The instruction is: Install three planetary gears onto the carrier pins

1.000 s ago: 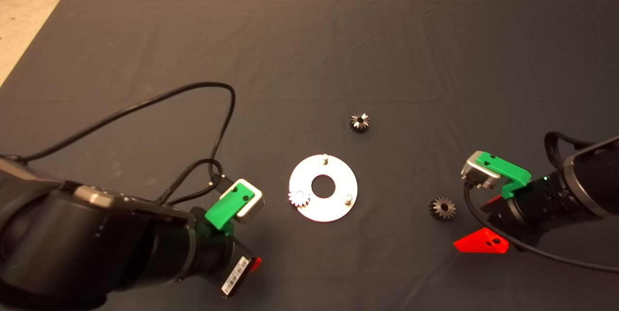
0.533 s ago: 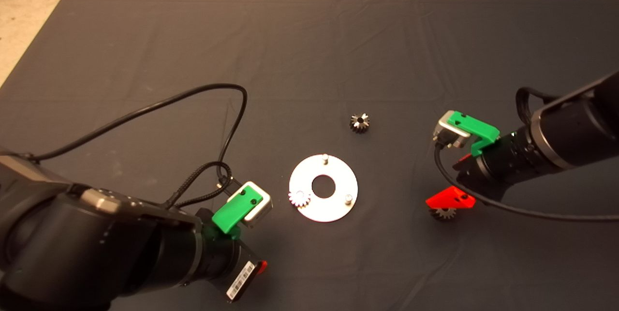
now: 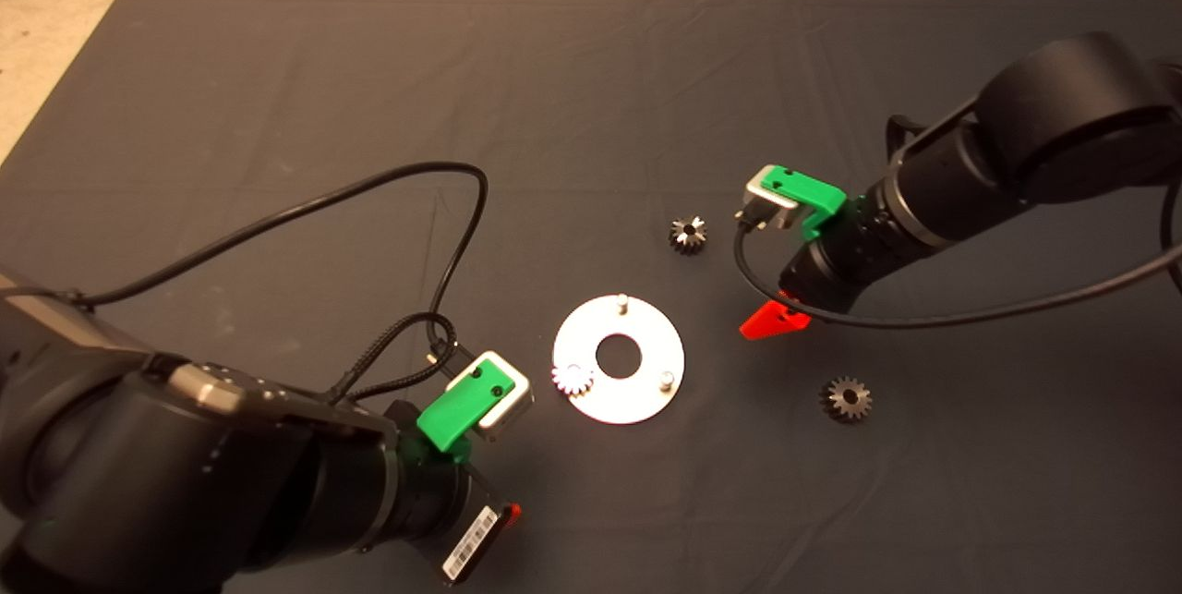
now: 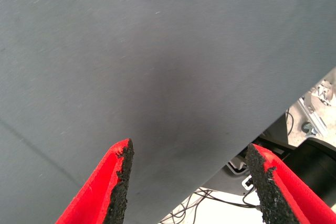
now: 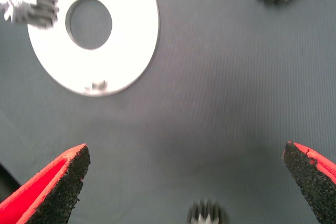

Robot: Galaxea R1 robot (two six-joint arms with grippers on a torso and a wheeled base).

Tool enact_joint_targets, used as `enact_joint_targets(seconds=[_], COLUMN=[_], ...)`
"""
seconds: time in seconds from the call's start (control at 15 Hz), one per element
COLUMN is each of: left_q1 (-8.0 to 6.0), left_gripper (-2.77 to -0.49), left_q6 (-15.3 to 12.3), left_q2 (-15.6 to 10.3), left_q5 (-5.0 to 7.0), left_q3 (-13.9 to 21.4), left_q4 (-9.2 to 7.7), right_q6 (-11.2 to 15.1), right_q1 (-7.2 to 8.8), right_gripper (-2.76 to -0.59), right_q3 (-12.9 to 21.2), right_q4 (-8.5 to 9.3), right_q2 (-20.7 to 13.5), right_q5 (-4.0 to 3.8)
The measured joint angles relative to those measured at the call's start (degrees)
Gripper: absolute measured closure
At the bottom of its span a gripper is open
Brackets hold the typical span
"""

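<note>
One small silvery toothed gear (image 3: 572,379) sits on a pin of our flat silver round plate (image 3: 646,386), mid-mat; two pins bare. Two dark gears (image 3: 688,233) (image 3: 846,398) loose nearby. Right gripper (image 3: 774,321) hovers between them, wide open, empty; left gripper (image 4: 191,184) parked near edge, open, empty.

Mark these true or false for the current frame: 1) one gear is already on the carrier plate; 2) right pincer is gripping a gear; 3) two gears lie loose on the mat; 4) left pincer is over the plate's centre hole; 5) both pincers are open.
1) True. One planetary gear sits on the carrier plate at its near-left pin; the other two pins are bare.
2) False. The right pincer is open and empty, above the mat between plate and loose gears.
3) True. One gear lies beyond the plate, another to its right.
4) False. The left pincer is off the plate, near the mat's front edge.
5) True. Each wrist view shows a wide gap between the fingers.
</note>
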Motion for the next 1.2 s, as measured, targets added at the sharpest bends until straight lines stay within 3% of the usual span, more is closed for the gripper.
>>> enact_joint_targets(seconds=[0.13, 0.27, 0.33, 0.47, 0.73, 1.0, 1.2], left_q1=[0.0, 0.0, -0.01, -0.01, -0.01, 0.0, 0.0], left_gripper=[-1.46, -1.46, -1.46, -1.46, -1.46, -1.46, -1.46], left_q6=[0.0, -0.01, -0.02, -0.01, -0.02, -0.02, -0.01], left_q2=[0.81, 0.81, 0.81, 1.13, 1.21, 1.28, 1.46], left_q5=[-0.1, -0.02, -0.02, -0.06, -0.02, -0.02, -0.04], left_q3=[0.0, 0.0, 0.0, 0.0, 0.0, 0.0, 0.02], left_q4=[0.0, 0.0, 0.0, 0.0, 0.0, 0.0, 0.0], right_q6=[-2.14, -5.34, -6.91, -8.09, -9.95, -10.33, -10.55], right_q1=[0.0, 0.0, -0.02, -0.39, -0.79, -3.59, -4.58], right_gripper=[-2.75, -2.75, -2.75, -2.75, -2.75, -2.75, -2.75], right_q3=[-3.29, -7.64, -9.42, -11.45, -15.7, -20.19, -20.74], right_q4=[0.02, 0.0, 0.0, 0.02, 0.02, 0.02, 0.02], right_q2=[2.32, 3.77, 4.67, 5.6, 8.13, 11.03, 12.14], right_q5=[-0.18, -1.48, -2.56, -3.47, -3.66, -3.22, -3.3])
